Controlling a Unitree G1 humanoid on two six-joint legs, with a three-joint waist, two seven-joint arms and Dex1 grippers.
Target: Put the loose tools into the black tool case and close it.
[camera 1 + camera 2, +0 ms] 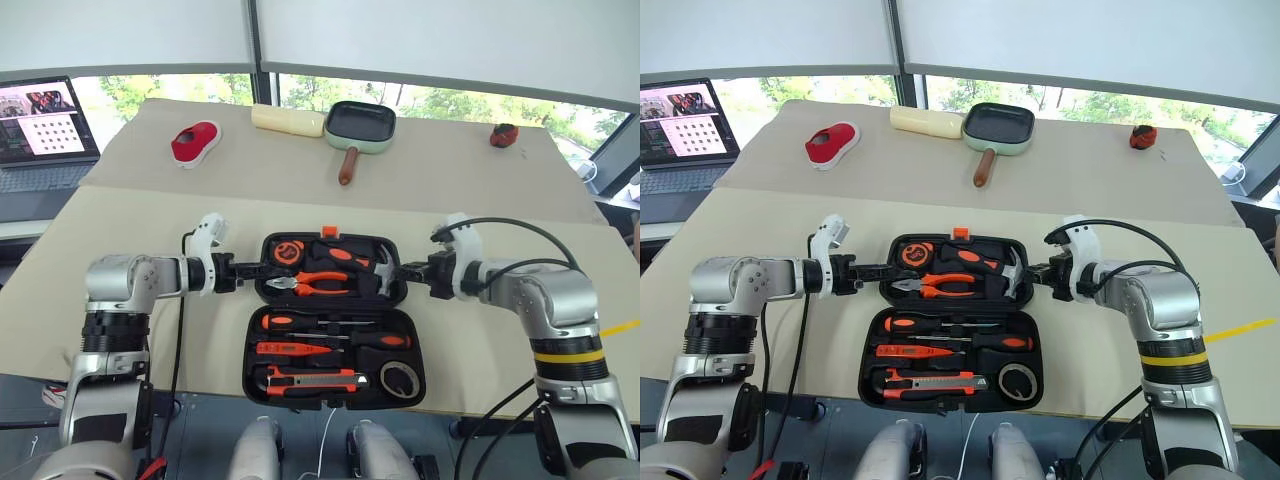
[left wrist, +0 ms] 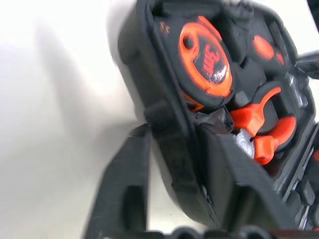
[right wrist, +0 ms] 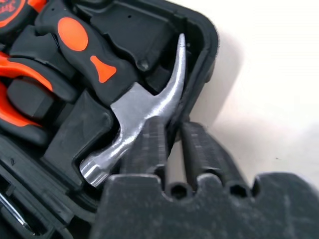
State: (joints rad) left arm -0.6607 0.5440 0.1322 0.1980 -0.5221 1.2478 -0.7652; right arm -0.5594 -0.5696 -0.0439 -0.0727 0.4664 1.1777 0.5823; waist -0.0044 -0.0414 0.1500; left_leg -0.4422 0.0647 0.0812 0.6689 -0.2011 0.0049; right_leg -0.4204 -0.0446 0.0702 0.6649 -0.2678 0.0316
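On the beige surface (image 1: pixel 150 330) right in front of you, the black moulded plastic tool case (image 1: pixel 333 375) lies open with tools seated, left fingers (image 2: pixel 219 184) and right fingers (image 3: pixel 149 144) each clamped on opposite side walls of its far half, which folds toward you.

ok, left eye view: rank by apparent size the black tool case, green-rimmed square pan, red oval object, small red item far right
1. Open black moulded tool case, largest by far.
2. Green-rimmed square pan.
3. Red oval object.
4. Small red item.
The last three sit farther from the camera, so their true sizes may be understated.
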